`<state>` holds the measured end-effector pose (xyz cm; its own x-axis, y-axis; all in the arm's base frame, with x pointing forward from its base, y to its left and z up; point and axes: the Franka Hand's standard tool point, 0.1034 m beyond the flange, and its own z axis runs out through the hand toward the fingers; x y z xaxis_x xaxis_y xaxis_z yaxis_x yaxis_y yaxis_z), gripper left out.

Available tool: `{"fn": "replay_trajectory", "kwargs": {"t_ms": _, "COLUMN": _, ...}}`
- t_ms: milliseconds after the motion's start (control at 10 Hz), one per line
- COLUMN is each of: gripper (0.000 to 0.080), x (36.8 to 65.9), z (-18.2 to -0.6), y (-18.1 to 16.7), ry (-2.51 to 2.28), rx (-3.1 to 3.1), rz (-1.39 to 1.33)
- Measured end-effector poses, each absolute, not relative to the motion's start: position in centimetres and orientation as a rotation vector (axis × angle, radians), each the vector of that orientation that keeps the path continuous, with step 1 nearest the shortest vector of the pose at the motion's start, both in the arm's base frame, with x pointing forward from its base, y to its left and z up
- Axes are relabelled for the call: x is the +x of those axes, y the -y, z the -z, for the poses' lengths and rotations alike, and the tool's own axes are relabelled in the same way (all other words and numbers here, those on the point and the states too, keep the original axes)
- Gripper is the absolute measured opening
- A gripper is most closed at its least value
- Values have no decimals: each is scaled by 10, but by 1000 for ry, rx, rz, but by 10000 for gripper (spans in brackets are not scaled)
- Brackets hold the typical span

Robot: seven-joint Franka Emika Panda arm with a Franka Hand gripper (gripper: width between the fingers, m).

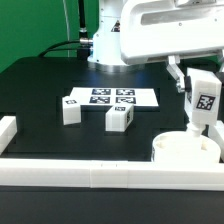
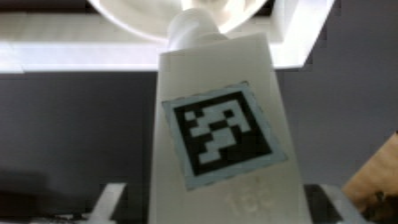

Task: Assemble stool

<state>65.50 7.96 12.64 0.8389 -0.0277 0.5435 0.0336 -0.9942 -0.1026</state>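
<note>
My gripper [image 1: 203, 92] is shut on a white stool leg [image 1: 204, 103] with a tag mark, held upright at the exterior view's right. The leg's lower end stands over the round white seat [image 1: 187, 150], which lies near the front right corner. In the wrist view the leg [image 2: 221, 120] fills the middle, its narrow end at the seat [image 2: 134, 22]; my fingers [image 2: 112, 198] press on both of its sides. Two more white legs lie on the black table: one [image 1: 71, 107] at the left and one [image 1: 120, 116] in the middle.
The marker board [image 1: 110, 98] lies flat at the table's middle back. Long white bars [image 1: 90, 171] edge the table's front and left side [image 1: 8, 130]. The robot base [image 1: 105, 45] stands at the back.
</note>
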Motion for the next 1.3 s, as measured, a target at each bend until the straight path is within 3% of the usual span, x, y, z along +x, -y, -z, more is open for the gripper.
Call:
{"fn": "replay_trajectory", "kwargs": {"t_ms": 100, "gripper": 328, "x": 656, "z": -117, "y": -90, "ry": 15, "rx": -2895, "rz": 889}}
{"fn": "replay_trajectory", "kwargs": {"t_ms": 1300, "gripper": 328, "x": 651, "z": -96, "y": -91, "ry": 73, "rx": -2919, "rz": 845}}
